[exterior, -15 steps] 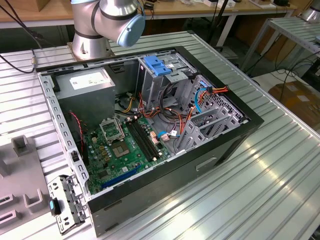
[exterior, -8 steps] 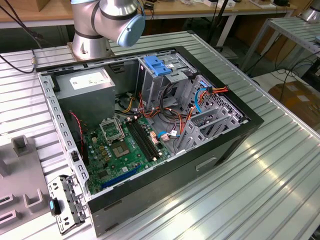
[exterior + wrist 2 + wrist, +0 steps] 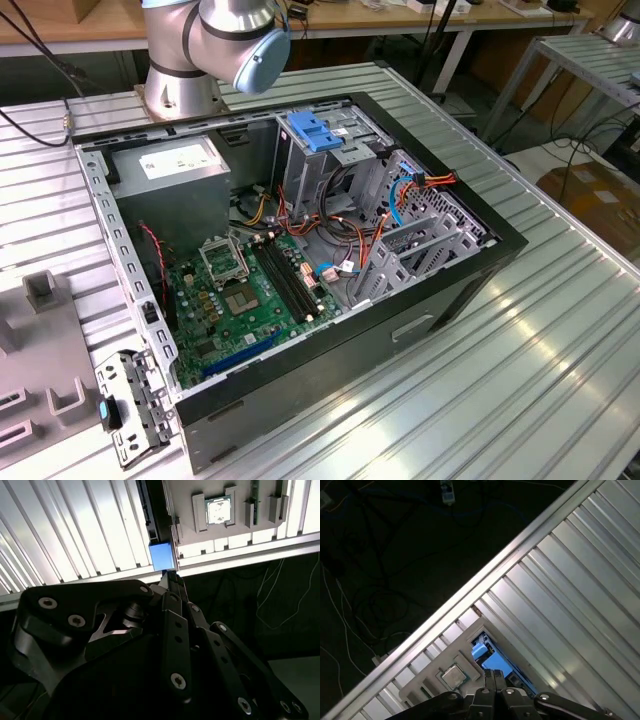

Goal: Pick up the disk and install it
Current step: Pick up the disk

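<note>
- Fingers (image 3: 172, 615) closed together, nothing held; tips just beside disk (image 3: 161, 556), at its blue end.
- Best bet: open up, straddle disk's thin sides squarely, then clamp.

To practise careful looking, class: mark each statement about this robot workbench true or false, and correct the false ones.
1. The computer case lies open, with its green motherboard showing. True.
2. The hand is reaching inside the case. False: in the second wrist view it hangs over the table, close to the blue end of the disk.
3. A processor chip sits in the grey tray. True.
4. The table is smooth wood. False: it is ribbed metal.
</note>
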